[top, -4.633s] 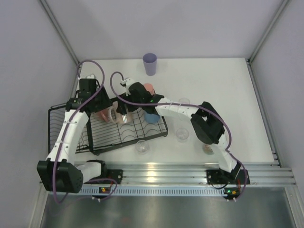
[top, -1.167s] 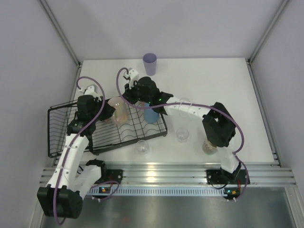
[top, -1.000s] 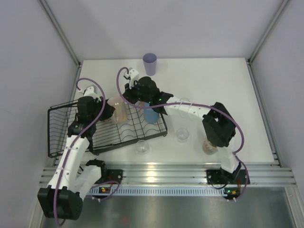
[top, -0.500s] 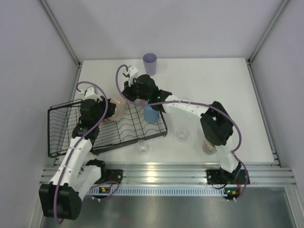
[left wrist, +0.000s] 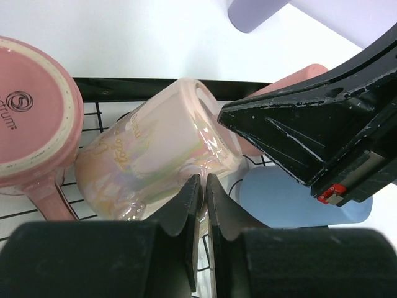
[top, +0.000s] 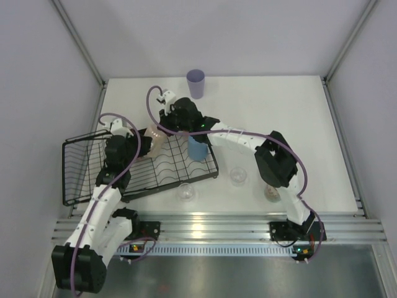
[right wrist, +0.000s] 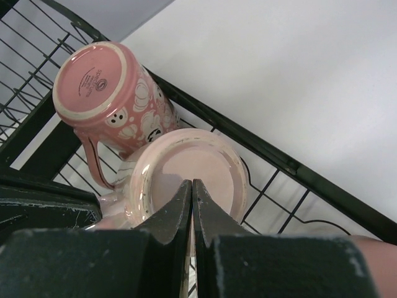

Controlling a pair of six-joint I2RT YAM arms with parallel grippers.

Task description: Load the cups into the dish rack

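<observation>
Left end effector [left wrist: 200, 186] – fingers together – touches the side of the cream mug [left wrist: 155, 155], which lies tilted in the rack [top: 167, 172] beside a pink mug [left wrist: 31, 124]. Right end effector [right wrist: 189, 189], also closed, crowds the cream mug's base – a blue cup [left wrist: 291, 198] is close by.

White arms [top: 99, 200] with black joints, looping purple cables [top: 118, 114], black fingers [left wrist: 178, 214].

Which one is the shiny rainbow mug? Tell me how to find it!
Look for the black wire dish rack on the left of the white table. Two mugs sit together at its far edge. The shiny mug gleams pearly and rainbow-tinted, while the pink mug beside it is dull with a cream-rimmed bottom.
</observation>
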